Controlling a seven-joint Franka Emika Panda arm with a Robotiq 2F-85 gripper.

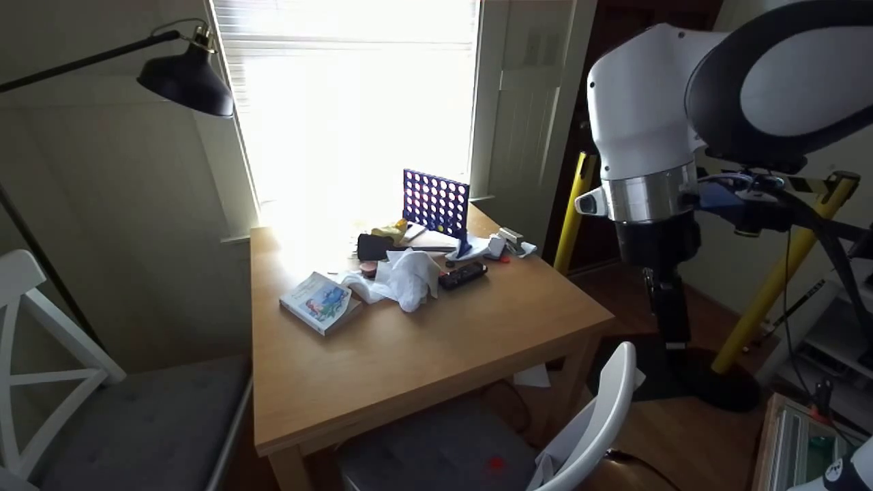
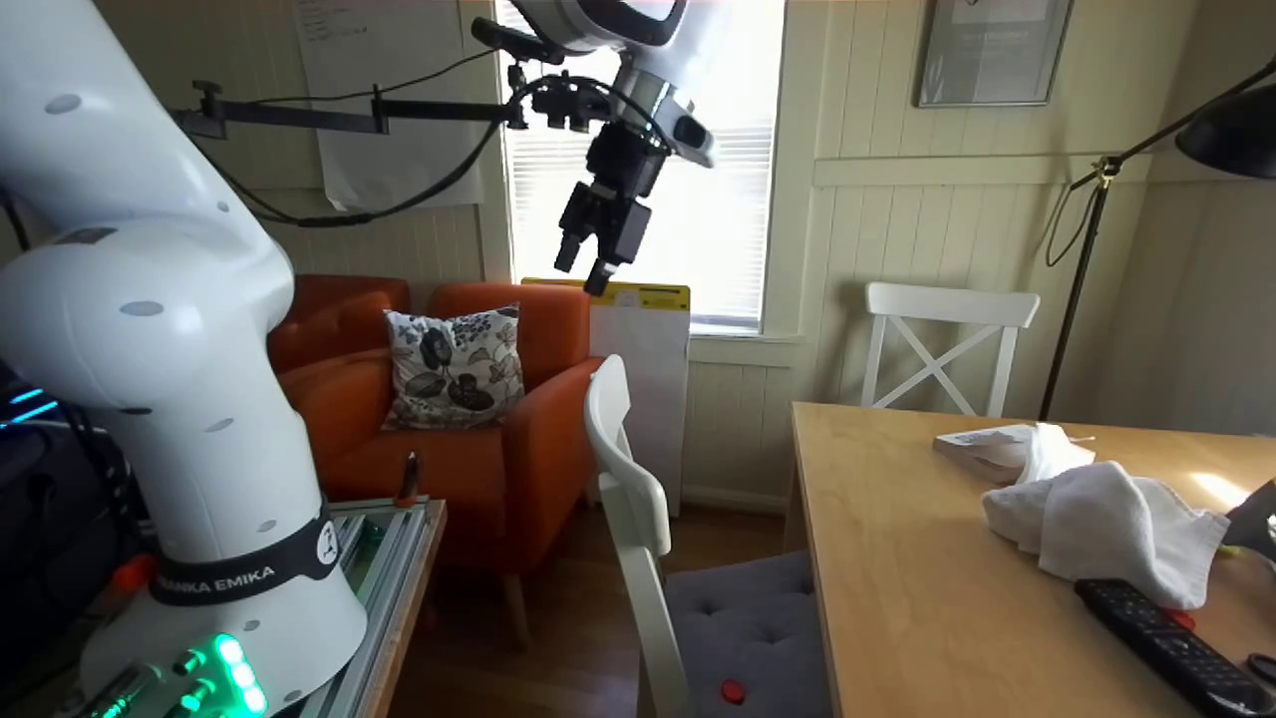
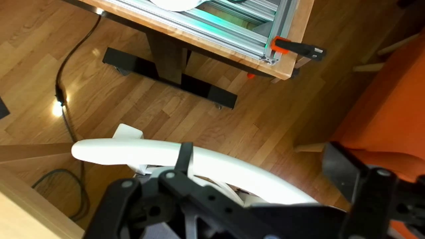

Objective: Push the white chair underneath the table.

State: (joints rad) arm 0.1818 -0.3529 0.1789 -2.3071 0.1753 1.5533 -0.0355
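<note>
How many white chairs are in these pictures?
2, in both exterior views: one white chair between the robot's base and the table, plus the X-backed chair near the lamp. More could be hidden.

In an exterior view, the pincer [image 2: 582,271] points from the wrist [image 2: 646,92] between six and seven o'clock, fingers [image 2: 628,231] apart.

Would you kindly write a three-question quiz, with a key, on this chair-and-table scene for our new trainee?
1. True or false: the claw is open.
2. Relative to the table, the backrest of the curved-rail white chair stands:
A) underneath it
B) outside its edge
C) on top of it
3. What colour is the small object lying on that chair's seat?

Key: 1. True. 2. B. 3. Red.
</note>
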